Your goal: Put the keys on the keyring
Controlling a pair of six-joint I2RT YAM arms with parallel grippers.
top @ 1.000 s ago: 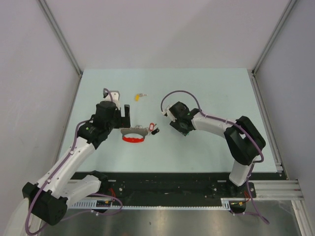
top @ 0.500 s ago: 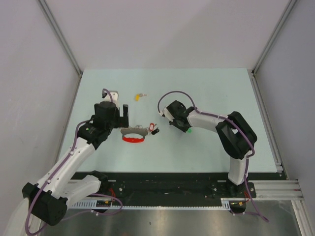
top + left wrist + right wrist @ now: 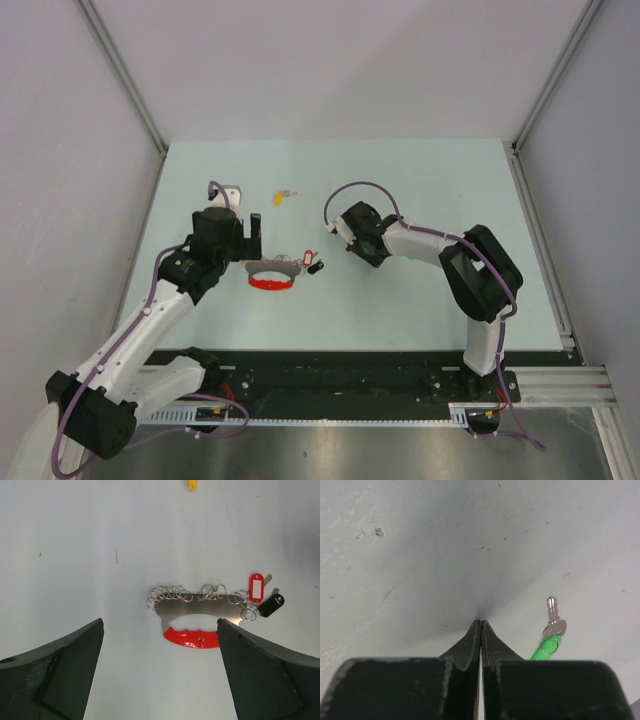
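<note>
The keyring (image 3: 272, 276) lies left of centre on the table, a grey metal piece with small rings and a red band (image 3: 192, 638). My left gripper (image 3: 235, 235) hangs above it, open, nothing between its fingers (image 3: 160, 625). A yellow-headed key (image 3: 284, 195) lies farther back, seen at the top edge of the left wrist view (image 3: 193, 485). My right gripper (image 3: 372, 258) points down at the table, shut (image 3: 481, 622) with nothing between the pads. The green-headed key (image 3: 551, 640) lies just right of its fingers, outside the grip.
A red tag (image 3: 256, 587) and a black tag (image 3: 270, 605) hang off the keyring's right end. Grey walls with metal rails enclose the table on three sides. The arm bases sit on a black rail along the near edge.
My right gripper has closed from partly open to shut and shifted a little to the left. The left arm and the keyring have not moved.
</note>
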